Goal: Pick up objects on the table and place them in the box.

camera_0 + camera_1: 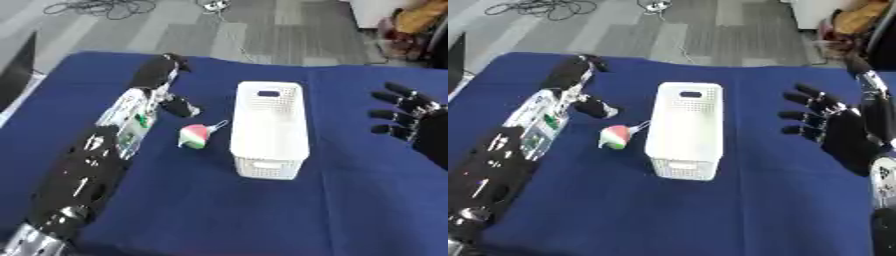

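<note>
Nearest, the white perforated box (269, 131) stands mid-table with a small red, white and green ball-like toy (194, 136) just beside it at nine o'clock, probably light and rollable, best pinched around its middle; left hand (163, 70) fingers partly curled at eleven o'clock, right hand (830, 127) spread wide at three.

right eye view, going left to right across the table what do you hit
left hand → red, white and green object → white box → right hand, fingers spread.

Grey carpet floor (262, 35); black cables (96, 7) lie beyond the table.
</note>
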{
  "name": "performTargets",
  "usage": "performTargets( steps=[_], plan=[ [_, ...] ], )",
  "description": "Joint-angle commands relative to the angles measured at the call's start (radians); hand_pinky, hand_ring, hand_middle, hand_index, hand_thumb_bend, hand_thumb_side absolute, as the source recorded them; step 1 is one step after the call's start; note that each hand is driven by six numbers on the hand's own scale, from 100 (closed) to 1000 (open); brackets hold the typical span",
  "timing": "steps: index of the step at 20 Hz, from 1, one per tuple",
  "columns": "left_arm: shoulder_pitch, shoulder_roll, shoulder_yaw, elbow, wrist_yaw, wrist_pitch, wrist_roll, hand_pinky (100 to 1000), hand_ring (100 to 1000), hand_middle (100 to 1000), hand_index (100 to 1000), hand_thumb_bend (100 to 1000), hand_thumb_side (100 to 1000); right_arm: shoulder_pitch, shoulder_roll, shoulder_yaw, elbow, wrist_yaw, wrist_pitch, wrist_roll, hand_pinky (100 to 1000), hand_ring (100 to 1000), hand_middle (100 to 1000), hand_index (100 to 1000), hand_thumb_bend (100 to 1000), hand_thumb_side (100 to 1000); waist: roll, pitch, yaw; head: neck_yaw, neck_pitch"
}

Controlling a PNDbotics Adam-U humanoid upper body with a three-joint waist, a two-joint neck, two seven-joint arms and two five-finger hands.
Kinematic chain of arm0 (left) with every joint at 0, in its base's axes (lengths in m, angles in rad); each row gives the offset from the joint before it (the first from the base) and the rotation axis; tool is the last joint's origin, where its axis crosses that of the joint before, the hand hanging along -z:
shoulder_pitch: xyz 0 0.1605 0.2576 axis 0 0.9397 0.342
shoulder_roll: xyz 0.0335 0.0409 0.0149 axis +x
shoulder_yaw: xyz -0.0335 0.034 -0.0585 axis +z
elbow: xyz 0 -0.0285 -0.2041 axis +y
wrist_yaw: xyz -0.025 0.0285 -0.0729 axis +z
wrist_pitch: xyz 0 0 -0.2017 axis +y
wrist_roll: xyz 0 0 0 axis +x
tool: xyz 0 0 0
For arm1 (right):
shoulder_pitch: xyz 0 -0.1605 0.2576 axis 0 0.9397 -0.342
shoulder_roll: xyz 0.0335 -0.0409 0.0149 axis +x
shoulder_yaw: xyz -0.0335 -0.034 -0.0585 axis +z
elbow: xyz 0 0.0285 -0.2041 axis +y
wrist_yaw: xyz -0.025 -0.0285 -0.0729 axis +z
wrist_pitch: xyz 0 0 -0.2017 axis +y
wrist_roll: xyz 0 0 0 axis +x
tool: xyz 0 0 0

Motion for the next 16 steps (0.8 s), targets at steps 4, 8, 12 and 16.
performTargets(
  steps=[4, 8, 12, 16],
  plan=[
    [-0.007, 0.005, -0.005, -0.02, 0.026, -0.009, 0.005, 523, 567, 628, 756, 571, 237, -0.01, -0.008, -0.004, -0.015, 0.003, 0.054, 0.061, 728, 810, 943, 1000, 583, 1000, -0.001, -0.01, 0.002, 0.005, 0.001],
    [-0.009, 0.003, -0.013, -0.002, 0.043, -0.018, 0.002, 525, 575, 641, 756, 569, 225, -0.012, -0.007, -0.003, -0.015, 0.004, 0.053, 0.062, 728, 810, 943, 1000, 582, 1000, -0.001, -0.008, 0.0, 0.006, 0.001],
    [-0.019, 0.001, -0.017, 0.019, 0.047, -0.026, -0.002, 526, 574, 641, 756, 569, 220, -0.014, -0.006, -0.003, -0.015, 0.005, 0.053, 0.063, 729, 810, 943, 1000, 581, 1000, -0.002, -0.006, -0.002, 0.005, 0.001],
    [-0.025, -0.002, -0.017, 0.032, 0.047, -0.031, -0.001, 525, 571, 636, 755, 570, 218, -0.017, -0.005, -0.002, -0.016, 0.006, 0.054, 0.064, 729, 810, 943, 1000, 580, 1000, -0.001, -0.005, -0.004, 0.003, 0.001]
  ],
)
